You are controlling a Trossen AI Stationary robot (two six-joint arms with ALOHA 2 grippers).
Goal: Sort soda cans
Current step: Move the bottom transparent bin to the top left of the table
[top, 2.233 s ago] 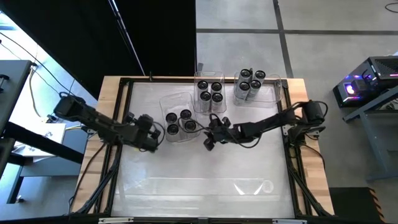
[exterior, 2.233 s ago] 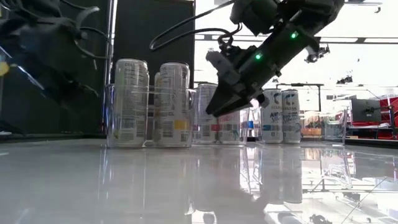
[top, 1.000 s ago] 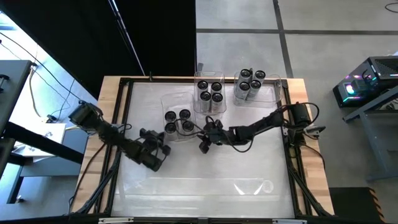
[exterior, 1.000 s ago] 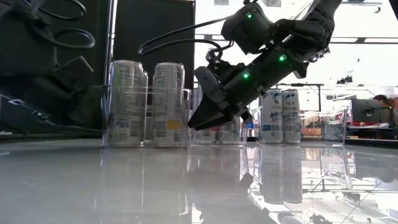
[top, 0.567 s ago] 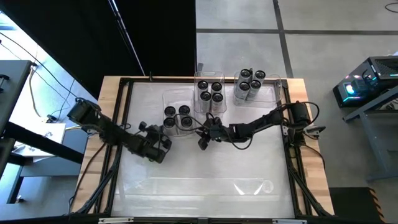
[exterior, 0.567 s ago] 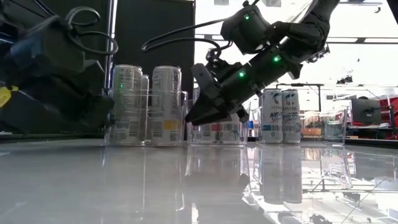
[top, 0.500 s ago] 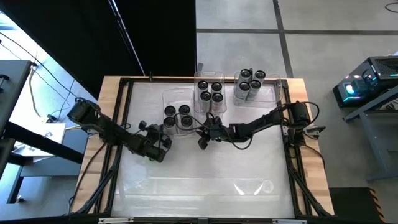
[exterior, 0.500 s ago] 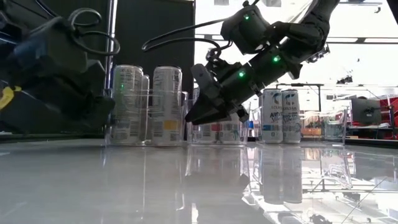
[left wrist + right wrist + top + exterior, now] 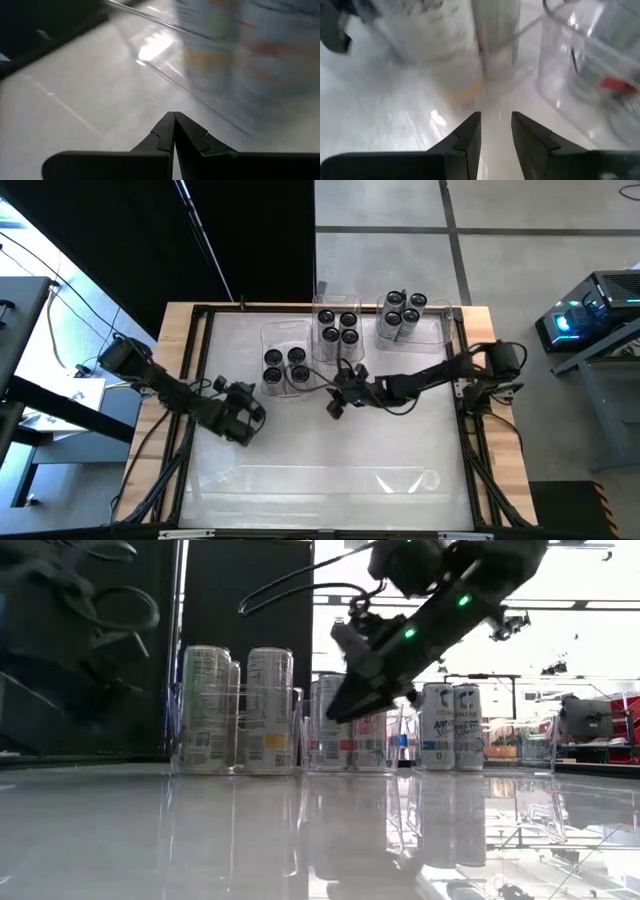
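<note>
From above we see 3 trays of soda cans (image 9: 285, 369) at the far tabletop (image 9: 320, 450); the left claw (image 9: 243, 416) has backed off, pinched empty. Low down, the right claw (image 9: 345, 705) is still beside the trays (the work isn't finished). Its wrist view shows a narrow gap, nothing held.

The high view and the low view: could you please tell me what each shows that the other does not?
Only the high view shows the cans' dark tops, four in the left tray, and the left tool over bare table. Only the low view shows the cans' printed sides and the room behind. Both show the right tool, holding nothing, beside the trays.
</note>
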